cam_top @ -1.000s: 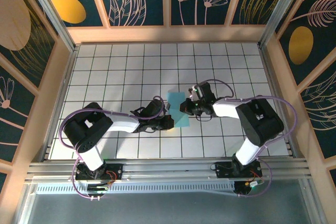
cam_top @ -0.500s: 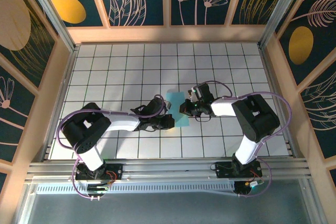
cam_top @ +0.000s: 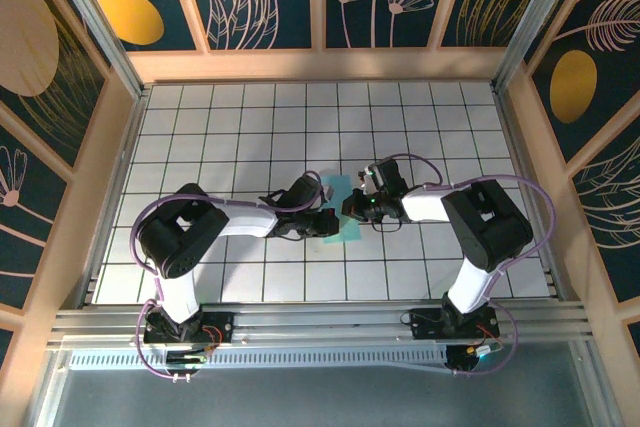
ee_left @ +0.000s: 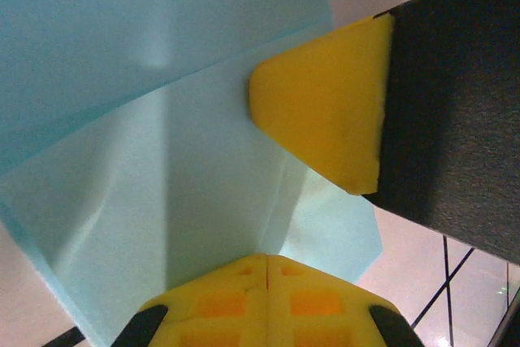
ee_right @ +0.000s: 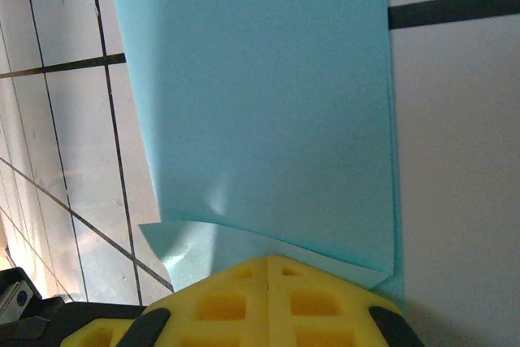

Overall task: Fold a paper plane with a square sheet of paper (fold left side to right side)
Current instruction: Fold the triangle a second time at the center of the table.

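Observation:
The square sheet of paper is light blue and lies folded over on itself in the middle of the white grid table. My left gripper reaches in from the left, shut, with its yellow tip resting on the paper beside a raised fold. My right gripper comes in from the right, also shut. Its yellow tip is at the right edge of the paper, where the upper layer curls up. The right gripper's yellow finger shows in the left wrist view, on the paper.
The tiled table is boxed in by wooden walls on the left, back and right. An aluminium rail carrying both arm bases runs along the near edge.
My left arm has swung to the right and its gripper has slid further onto the paper, covering more of it. The right gripper has shifted slightly down.

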